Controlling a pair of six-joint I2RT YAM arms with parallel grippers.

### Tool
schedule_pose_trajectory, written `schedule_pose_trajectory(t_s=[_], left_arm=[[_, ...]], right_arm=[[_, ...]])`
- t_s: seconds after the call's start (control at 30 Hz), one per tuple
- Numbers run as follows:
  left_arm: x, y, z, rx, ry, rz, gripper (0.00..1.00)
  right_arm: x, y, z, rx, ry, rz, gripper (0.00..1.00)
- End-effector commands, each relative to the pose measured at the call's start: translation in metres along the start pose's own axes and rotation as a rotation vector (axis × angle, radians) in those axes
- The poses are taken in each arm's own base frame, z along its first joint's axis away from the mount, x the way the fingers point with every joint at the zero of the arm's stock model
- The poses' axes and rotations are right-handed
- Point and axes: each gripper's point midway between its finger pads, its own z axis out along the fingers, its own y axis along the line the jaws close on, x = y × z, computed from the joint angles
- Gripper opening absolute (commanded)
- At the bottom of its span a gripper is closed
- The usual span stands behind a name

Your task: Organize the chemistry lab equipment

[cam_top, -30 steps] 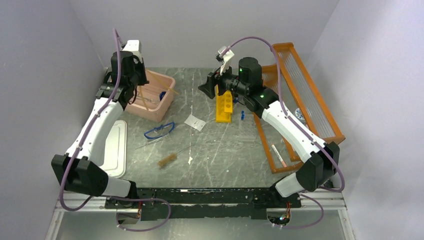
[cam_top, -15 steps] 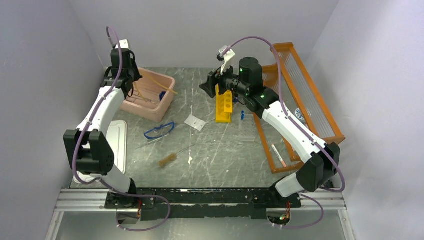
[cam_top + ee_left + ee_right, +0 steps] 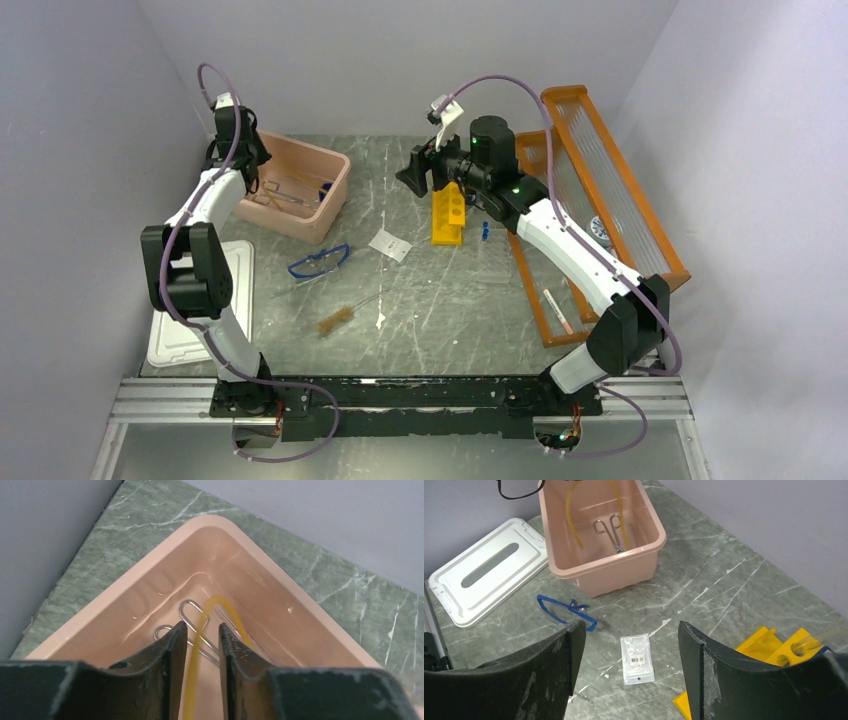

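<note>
At the pink tub [image 3: 322,205], left arm [image 3: 205,205]: elbow folded high, forearm reaching over the tub's far-left corner, wrist pointing down into it.
Left pincer [image 3: 201,626]: fingers a narrow gap apart, clamping nothing; amber tubing [image 3: 222,605] shows through the gap, dropping toward the tub's floor.
Right arm [image 3: 570,250]: stretched from the near edge toward the far side, well right of the tub, wrist camera looking back toward the tub.
Right pincer [image 3: 630,626]: fingers wide apart, empty, held above the surface [image 3: 450,310] to the tub's right.
Inside the tub: metal scissors [image 3: 611,527] between the tubing's two strands.
Outside the tub: blue-framed goggles [image 3: 566,611] just off its near wall; white packet [image 3: 637,657] to its near-right; wire tube brush [image 3: 335,320] well to its near side; white lid [image 3: 489,567] flat at its near-left.
Surface and room: green marbled stone, grey walls; yellow rack [image 3: 449,212] and orange shelf rack [image 3: 610,190] well right of the tub.
</note>
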Motion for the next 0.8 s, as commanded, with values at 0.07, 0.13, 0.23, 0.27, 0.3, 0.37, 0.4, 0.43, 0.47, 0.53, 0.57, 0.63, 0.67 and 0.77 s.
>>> schedule_pose_trajectory(t_s=[0.07,0.13,0.23,0.27,0.3,0.37,0.4,0.43,0.47,0.53,0.57,0.63,0.67,0.77], left_arm=[[-0.025,-0.001,0.008,0.012,-0.076,-0.014,0.46],[-0.031,-0.011,0.003,0.065,-0.073,0.008,0.48],[-0.037,-0.029,-0.012,0.162,-0.037,0.034,0.50],[-0.040,-0.032,-0.020,0.187,-0.032,0.044,0.51],[-0.047,-0.035,-0.030,0.207,-0.037,0.050,0.52],[-0.052,-0.040,-0.050,0.240,-0.035,0.054,0.54],[-0.053,-0.041,-0.060,0.249,-0.035,0.050,0.55],[-0.049,-0.045,-0.069,0.278,-0.023,0.052,0.55],[-0.048,-0.048,-0.080,0.301,-0.018,0.052,0.56],[-0.039,-0.055,-0.099,0.335,0.005,0.056,0.58],[-0.035,-0.054,-0.107,0.341,0.020,0.059,0.58],[-0.017,-0.066,-0.125,0.376,0.070,0.072,0.58],[-0.008,-0.068,-0.133,0.387,0.096,0.075,0.58],[0.027,-0.072,-0.156,0.426,0.188,0.089,0.58]], right_arm=[[0.004,-0.005,0.004,0.011,-0.004,0.012,0.71],[0.007,-0.005,0.007,0.016,0.001,0.018,0.71],[0.014,-0.005,0.012,0.016,0.020,0.073,0.69],[0.016,-0.004,0.015,0.013,0.024,0.093,0.69],[0.019,-0.001,0.017,0.006,0.029,0.108,0.68],[0.028,0.003,0.023,0.015,0.037,0.130,0.67],[0.032,0.006,0.026,0.023,0.041,0.138,0.67],[0.037,0.012,0.030,0.019,0.050,0.144,0.67],[0.043,0.020,0.034,0.005,0.061,0.148,0.67],[0.059,0.032,0.044,-0.009,0.093,0.154,0.67],[0.068,0.039,0.049,-0.020,0.109,0.156,0.67],[0.088,0.052,0.057,-0.038,0.153,0.163,0.67],[0.099,0.057,0.061,-0.037,0.181,0.172,0.67],[0.137,0.073,0.067,-0.050,0.262,0.167,0.67]])
